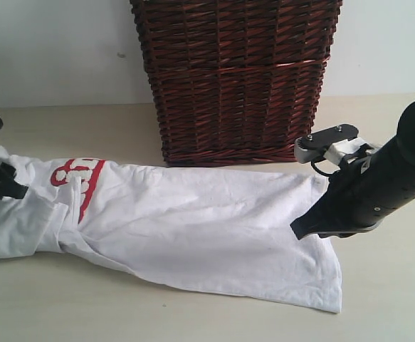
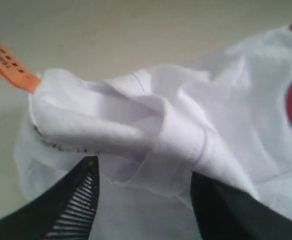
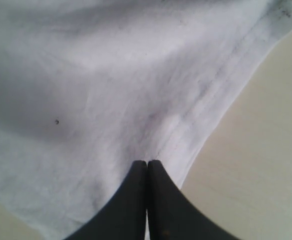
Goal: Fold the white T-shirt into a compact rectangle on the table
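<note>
white T-shirt [image 1: 193, 214]: lies stretched along the table [image 1: 65, 306] as a long, loosely folded band, from the left edge toward the right edge and clear of the near edge.
red lettering [image 1: 79, 178]: shows on the shirt's left part, partly folded under.
orange tag [image 2: 10, 65]: sticks out from the bunched collar end.
left gripper [image 2: 144, 170]: at the left edge, at the collar end. It is closing, fingers about half open, with a ridge of cloth just ahead of them.
right gripper [image 3: 147, 165]: held just above the shirt's hem end, toward the right edge. Its fingers [image 3: 130, 200] are clenched flat together, tips over the stitched hem — no cloth is caught between them.
wicker basket [image 1: 235, 78]: stands at the far edge, behind the shirt's middle.
</note>
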`<act>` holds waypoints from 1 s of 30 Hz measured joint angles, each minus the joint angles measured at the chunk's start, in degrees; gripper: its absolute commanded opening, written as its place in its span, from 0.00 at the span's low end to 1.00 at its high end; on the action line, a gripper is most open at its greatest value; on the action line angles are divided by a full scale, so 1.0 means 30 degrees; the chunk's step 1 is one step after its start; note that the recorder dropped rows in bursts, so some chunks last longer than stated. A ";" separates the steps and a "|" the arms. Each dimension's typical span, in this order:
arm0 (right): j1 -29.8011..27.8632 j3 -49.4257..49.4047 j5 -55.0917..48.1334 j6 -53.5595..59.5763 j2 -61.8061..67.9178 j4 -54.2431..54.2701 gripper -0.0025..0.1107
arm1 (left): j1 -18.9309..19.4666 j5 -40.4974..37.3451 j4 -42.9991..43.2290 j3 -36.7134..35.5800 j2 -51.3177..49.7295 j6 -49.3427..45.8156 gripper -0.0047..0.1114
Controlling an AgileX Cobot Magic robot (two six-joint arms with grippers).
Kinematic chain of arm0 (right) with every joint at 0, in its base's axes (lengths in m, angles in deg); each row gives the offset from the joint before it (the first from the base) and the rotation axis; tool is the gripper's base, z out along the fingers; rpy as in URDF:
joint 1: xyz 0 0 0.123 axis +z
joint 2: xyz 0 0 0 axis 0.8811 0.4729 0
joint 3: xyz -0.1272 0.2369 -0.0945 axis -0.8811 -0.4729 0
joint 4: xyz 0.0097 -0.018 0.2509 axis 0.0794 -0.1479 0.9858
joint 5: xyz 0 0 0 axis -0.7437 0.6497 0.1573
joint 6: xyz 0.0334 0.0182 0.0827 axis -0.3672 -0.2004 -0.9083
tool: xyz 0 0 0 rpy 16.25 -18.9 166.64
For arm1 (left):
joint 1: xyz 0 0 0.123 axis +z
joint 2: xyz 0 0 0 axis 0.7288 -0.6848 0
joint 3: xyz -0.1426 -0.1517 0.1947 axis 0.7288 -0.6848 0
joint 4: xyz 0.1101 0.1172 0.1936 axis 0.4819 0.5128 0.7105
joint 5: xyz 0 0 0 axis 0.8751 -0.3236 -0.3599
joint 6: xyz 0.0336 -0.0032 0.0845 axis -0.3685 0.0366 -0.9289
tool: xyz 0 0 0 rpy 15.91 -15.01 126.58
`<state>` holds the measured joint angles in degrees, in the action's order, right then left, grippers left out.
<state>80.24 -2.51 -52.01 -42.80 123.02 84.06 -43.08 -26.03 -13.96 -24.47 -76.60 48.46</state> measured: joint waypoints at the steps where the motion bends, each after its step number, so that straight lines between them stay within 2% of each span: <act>1: 0.0000 0.0000 0.0000 0.0000 0.0000 0.0000 0.02 | 0.0000 0.0238 0.0025 0.0000 -0.0469 -0.0250 0.36; 4: 0.0000 0.0000 0.0000 0.0000 0.0000 0.0000 0.02 | 0.0000 0.1218 0.0025 0.0000 -0.1240 -0.0664 0.11; 5: 0.0000 0.0000 0.0000 0.0000 0.0000 0.0000 0.02 | 0.0000 0.1691 0.0025 0.0000 -0.1277 -0.0664 0.05; 9: 0.0000 0.0000 0.0000 0.0000 0.0000 0.0000 0.02 | 0.0000 0.2114 0.0025 0.0000 -0.1284 -0.0739 0.04; 13: 0.0000 0.0000 0.0000 0.0000 0.0000 0.0000 0.02 | 0.0000 0.1168 0.0025 0.0000 -0.1234 -0.1360 0.04; 25: 0.0000 0.0000 -0.0197 0.0058 0.0000 0.0069 0.02 | -0.0030 -0.6558 -0.0045 0.0000 0.2812 -0.2183 0.04; 30: 0.0000 0.0000 -0.0348 0.0052 0.0000 0.0107 0.02 | -0.0030 -0.9687 -0.0124 0.0000 0.3539 -0.2183 0.04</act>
<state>80.24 -2.51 -53.05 -42.65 123.02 84.39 -43.17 -55.09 -14.33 -24.47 -65.98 41.91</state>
